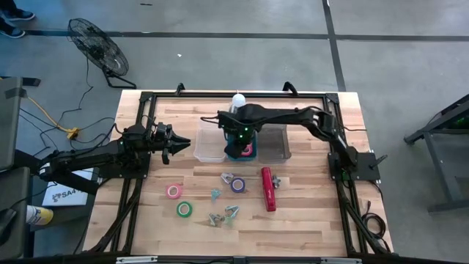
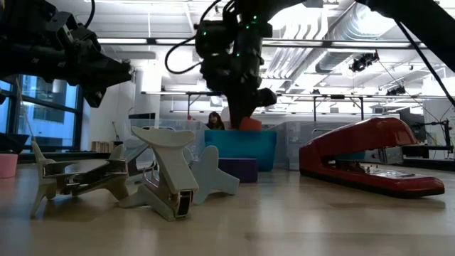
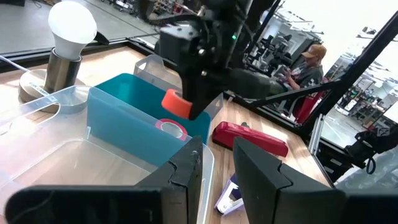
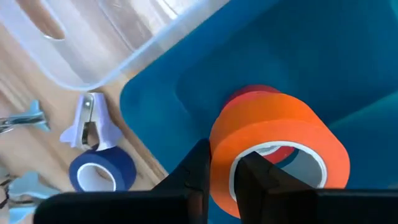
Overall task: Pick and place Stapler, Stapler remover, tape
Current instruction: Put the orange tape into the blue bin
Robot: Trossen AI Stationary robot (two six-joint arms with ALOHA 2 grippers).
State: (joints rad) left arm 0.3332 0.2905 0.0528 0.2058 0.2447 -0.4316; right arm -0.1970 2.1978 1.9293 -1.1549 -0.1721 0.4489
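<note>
My right gripper [image 4: 221,158] hangs over the blue bin [image 1: 229,155], shut on an orange tape roll [image 4: 280,137]. A pink-red roll [image 3: 169,127] lies on the bin's floor beneath it. On the table nearer the front lie the red stapler [image 1: 268,189], a purple roll [image 1: 238,184], a pink roll [image 1: 174,191], a green roll [image 1: 184,210] and several pale claw-shaped stapler removers [image 1: 227,178]. My left gripper [image 1: 179,143] waits at the left of the bins, level, open and with nothing between its fingers. My right gripper pinches the orange roll's wall [image 4: 219,180], one finger inside the hollow centre and one outside. The fingers come from above, pointing steeply down. The roll hangs tilted below them [image 3: 176,102], lifted clear above the blue bin's inside.
A clear bin [image 1: 209,155] stands left of the blue one and another clear bin [image 1: 272,155] to its right. A light bulb on a stand [image 1: 238,101] is behind them. A black frame [image 1: 146,95] runs around the table's edges. A person sits in the room beyond.
</note>
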